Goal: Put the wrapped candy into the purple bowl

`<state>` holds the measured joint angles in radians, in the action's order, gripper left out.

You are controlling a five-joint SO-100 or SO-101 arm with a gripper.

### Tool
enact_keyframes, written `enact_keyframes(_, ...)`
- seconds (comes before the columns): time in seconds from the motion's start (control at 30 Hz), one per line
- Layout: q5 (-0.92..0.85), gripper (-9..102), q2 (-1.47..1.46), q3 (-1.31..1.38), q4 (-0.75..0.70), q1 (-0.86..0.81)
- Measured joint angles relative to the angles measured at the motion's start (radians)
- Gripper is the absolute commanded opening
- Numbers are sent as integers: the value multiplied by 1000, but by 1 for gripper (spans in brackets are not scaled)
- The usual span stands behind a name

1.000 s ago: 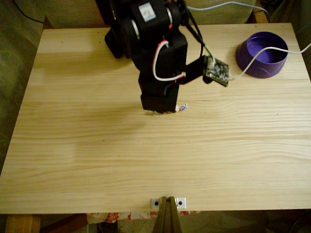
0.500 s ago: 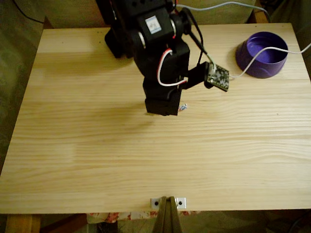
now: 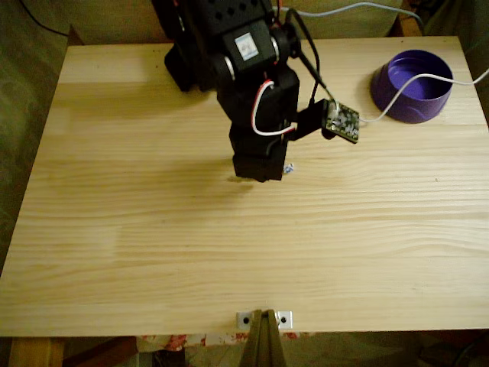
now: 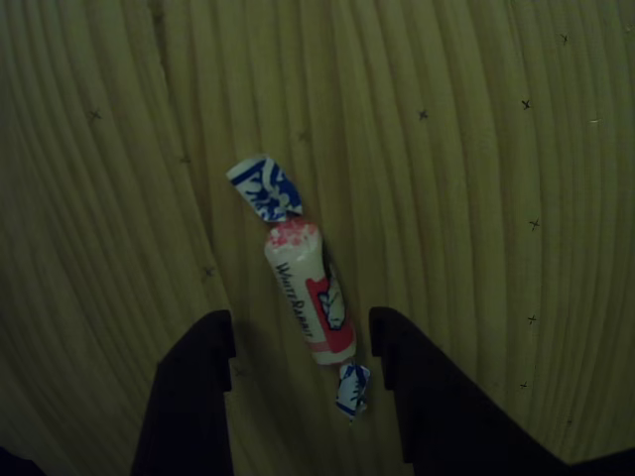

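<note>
1. The black two-finger gripper points down at the pale, straight-grained wooden tabletop; in the other view its two dark, blunt fingers stand wide apart and hold nothing.
2. The small wrapped candy, a short cylinder in a white wrapper with a red patch, dark lettering and twisted blue-and-white ends, lies flat on the wood in the gap between the fingers, nearer the right finger in that view.
3. Its lower twisted end reaches down between the fingertips; its upper twist lies beyond them, tilted toward the left.
4. I cannot tell whether either finger touches the wrapper.
5. In the fixed view only a silvery-blue wrapper tip peeks out just right of the gripper's black housing, which covers the rest.
6. The round deep-purple plastic bowl, thick-walled and smooth, stands well apart from the fingers, far to the right and toward the table's back edge.
7. A thin white cable crosses over the bowl's rim and runs to a small green circuit board mounted beside the arm.
8. A small metal bracket with two holes sits at the table's near edge.
</note>
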<state>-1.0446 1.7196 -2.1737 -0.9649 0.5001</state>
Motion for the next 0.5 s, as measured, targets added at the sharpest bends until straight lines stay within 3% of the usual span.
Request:
enact_keyframes(0.23,-6,27,0,-11,28,0)
enact_keyframes(0.37,-15,18,0,-44,44,-20)
enact_keyframes(0.5,-15,17,0,-77,67,-18)
